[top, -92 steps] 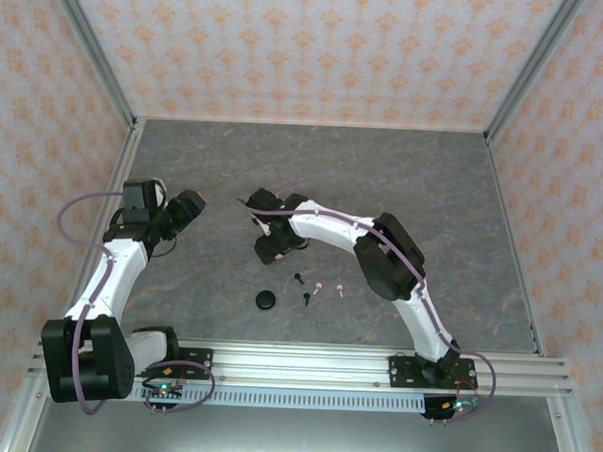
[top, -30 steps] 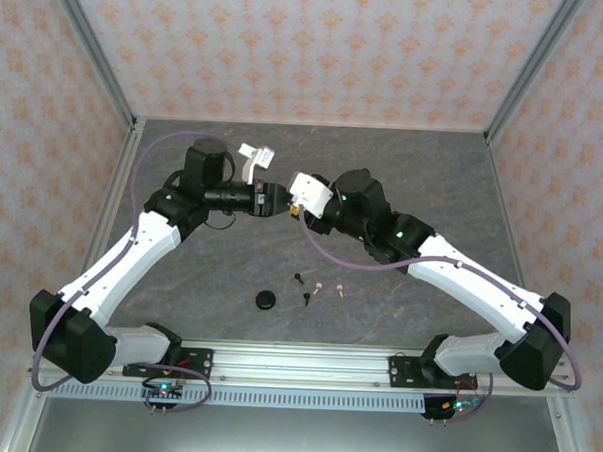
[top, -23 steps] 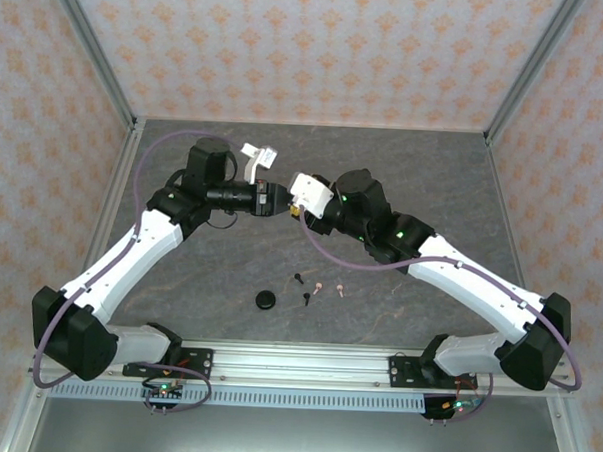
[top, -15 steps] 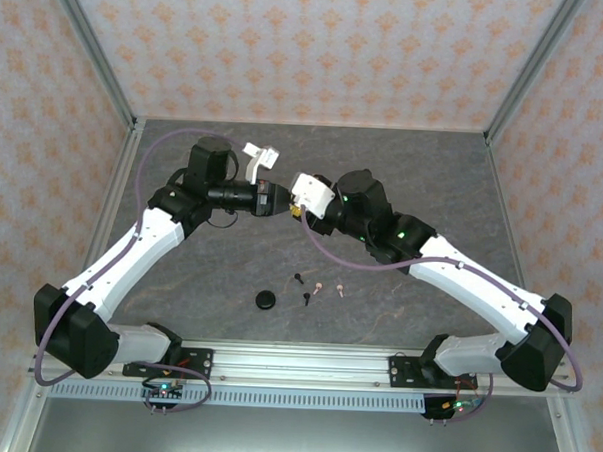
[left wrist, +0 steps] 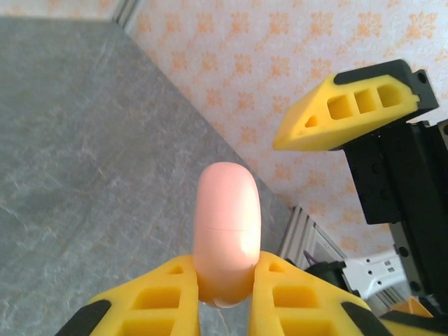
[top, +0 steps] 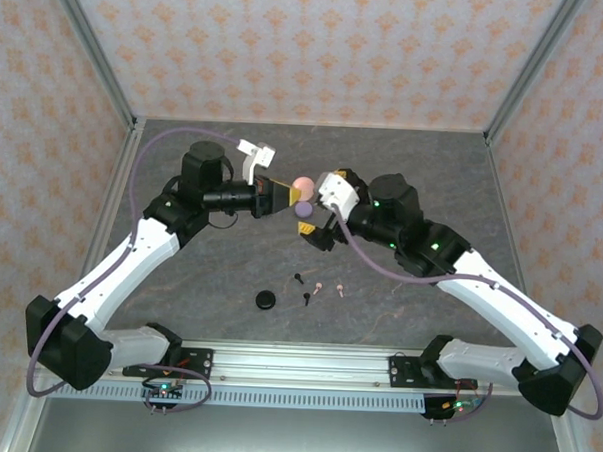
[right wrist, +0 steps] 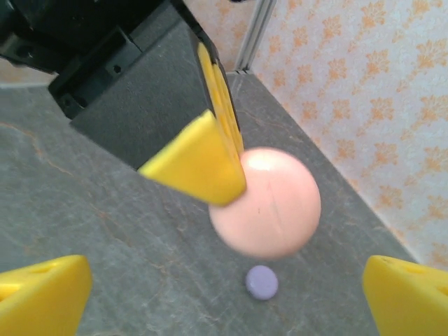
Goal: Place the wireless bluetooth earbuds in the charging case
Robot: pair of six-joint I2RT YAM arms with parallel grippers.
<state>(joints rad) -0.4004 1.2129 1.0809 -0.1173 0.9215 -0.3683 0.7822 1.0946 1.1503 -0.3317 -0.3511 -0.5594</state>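
Note:
My left gripper (left wrist: 227, 280) is shut on a closed, round pink charging case (left wrist: 226, 231), held edge-up above the table (top: 302, 186). My right gripper (right wrist: 224, 294) stands wide open just right of that case (right wrist: 269, 203), with nothing between its fingers (top: 314, 207). One of its yellow fingers (left wrist: 350, 112) shows in the left wrist view. A lilac round case (top: 304, 212) lies on the table below the pink one (right wrist: 262, 283). Near the front lie two black earbuds (top: 298, 279) (top: 305, 299) and two pink earbuds (top: 319, 288) (top: 339, 289).
A black round case (top: 266, 300) lies left of the earbuds. The grey table (top: 434, 172) is walled by patterned panels at the back and sides, with a metal rail (top: 305, 364) along the near edge.
The right gripper has opened wide, let go of the pink case and drawn back to the right. The left gripper has shut on the case and keeps it aloft.

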